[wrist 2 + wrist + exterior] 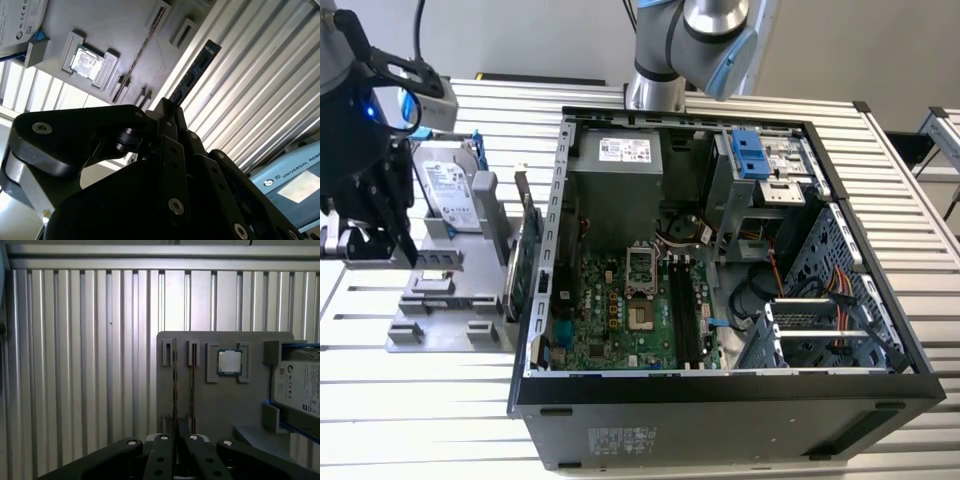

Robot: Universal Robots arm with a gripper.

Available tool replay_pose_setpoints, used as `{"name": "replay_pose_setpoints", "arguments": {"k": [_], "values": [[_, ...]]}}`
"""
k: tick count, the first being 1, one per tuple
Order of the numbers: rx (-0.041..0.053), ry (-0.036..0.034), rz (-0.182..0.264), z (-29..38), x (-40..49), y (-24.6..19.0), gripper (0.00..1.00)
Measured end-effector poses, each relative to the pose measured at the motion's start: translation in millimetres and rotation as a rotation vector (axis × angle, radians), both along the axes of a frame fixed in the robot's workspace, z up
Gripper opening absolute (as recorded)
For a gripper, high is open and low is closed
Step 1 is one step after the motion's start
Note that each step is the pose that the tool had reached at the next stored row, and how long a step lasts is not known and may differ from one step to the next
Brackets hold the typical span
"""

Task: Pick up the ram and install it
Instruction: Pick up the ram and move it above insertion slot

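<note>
My gripper [170, 112] is shut on the ram [196, 72], a long, thin, dark stick with small chips that juts out from between the fingers over the slatted table. In the first wrist view the ram [175, 385] appears edge-on, running up from the gripper [178, 437]. In the exterior view the black gripper [390, 235] hangs at the far left, left of the grey fixture [440, 300] and well away from the open computer case [720, 400]. The black memory slots [685, 315] lie on the green motherboard inside the case.
The grey fixture [215, 410] holds a square silver CPU chip [229, 361], a hard drive [450, 190] and another thin board [193, 385] standing in a slot. A large green expansion card [520, 265] stands between the fixture and the case. The arm's base [660, 60] rises behind the case.
</note>
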State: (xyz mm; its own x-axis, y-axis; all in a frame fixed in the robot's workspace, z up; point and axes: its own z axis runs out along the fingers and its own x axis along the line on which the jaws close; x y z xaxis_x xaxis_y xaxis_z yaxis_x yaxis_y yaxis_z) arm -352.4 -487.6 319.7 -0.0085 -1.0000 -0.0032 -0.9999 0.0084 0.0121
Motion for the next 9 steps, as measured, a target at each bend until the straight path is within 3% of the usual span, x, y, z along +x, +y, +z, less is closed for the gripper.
{"name": "replay_pose_setpoints", "arguments": {"k": [9], "values": [[0.0001,-0.0001,0.0,6.3,0.1,0.0,0.0]]}}
